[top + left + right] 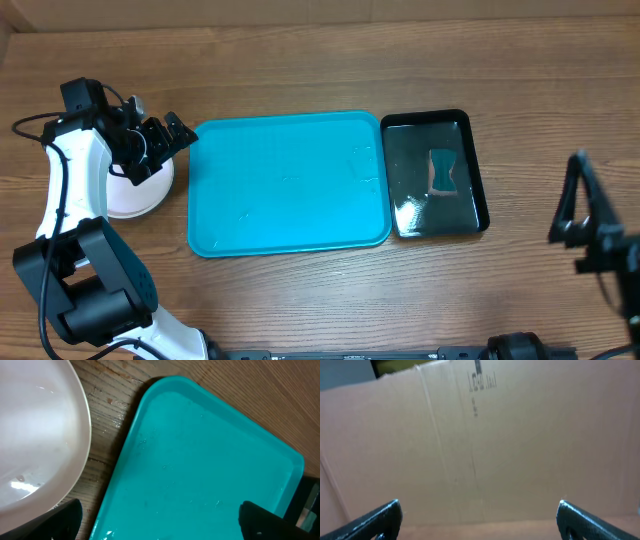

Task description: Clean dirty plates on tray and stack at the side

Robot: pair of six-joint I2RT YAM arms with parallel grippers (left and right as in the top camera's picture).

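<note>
The turquoise tray (290, 180) lies in the middle of the table with nothing on it; it also shows in the left wrist view (200, 460). A white plate (135, 195) sits on the table left of the tray, also in the left wrist view (35, 435). The yellow-green and pale blue plates are not visible. My left gripper (172, 138) is open and empty, above the plate's right edge and the tray's left rim (160, 522). My right gripper (585, 200) is open and empty at the far right, facing a cardboard wall (480, 520).
A glossy black tray (435, 175) stands against the turquoise tray's right side and holds a small blue hourglass-shaped piece (443, 170). Its corner shows in the left wrist view (310, 505). A cardboard wall (480, 435) borders the table.
</note>
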